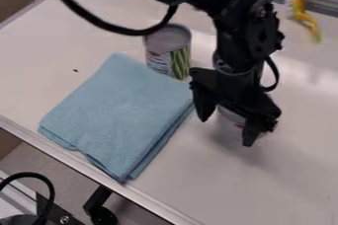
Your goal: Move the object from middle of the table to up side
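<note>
The black gripper (226, 132) hangs over the right-centre of the white table, its two fingers spread wide apart. Behind and partly between them is a pale object with a bit of red (231, 116), mostly covered by the gripper. How it stands to each finger, and whether either touches it, I cannot tell.
A can with a green-striped label (167, 51) stands left of the arm, at the back corner of a folded blue cloth (125, 113). A blurred yellow item (303, 13) lies at the upper right, near the table's (284, 184) back rail. The front edge slants along the lower left.
</note>
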Robot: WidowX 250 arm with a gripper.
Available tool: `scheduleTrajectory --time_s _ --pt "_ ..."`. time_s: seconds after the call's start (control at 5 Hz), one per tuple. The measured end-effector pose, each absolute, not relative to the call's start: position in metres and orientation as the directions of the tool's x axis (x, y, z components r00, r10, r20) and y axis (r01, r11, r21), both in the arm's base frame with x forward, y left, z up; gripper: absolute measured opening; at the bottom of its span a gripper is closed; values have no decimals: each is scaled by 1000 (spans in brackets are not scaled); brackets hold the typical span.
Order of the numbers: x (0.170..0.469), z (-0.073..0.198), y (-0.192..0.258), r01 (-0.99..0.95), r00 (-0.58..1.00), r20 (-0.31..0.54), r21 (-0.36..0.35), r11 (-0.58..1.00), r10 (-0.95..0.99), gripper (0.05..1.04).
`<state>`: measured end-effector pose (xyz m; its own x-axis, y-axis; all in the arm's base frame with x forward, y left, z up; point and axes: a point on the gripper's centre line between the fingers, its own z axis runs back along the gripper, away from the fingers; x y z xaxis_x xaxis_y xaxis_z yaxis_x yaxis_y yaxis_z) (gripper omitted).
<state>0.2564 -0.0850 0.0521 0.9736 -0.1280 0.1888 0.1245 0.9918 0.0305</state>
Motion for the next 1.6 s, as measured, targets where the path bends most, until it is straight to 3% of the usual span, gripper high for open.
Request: scheduleTrajectory --time_s 1.0,1.2,1.4,1.6 --pt "371 48 -120 -31 962 273 48 998 16 1000" --pt "379 49 -121 -43 959 284 52 998 27 1000" --pt "367 38 -120 -34 970 241 44 998 23 1000" --pt "350 50 -109 -1 980 201 32 999 -5 1000"
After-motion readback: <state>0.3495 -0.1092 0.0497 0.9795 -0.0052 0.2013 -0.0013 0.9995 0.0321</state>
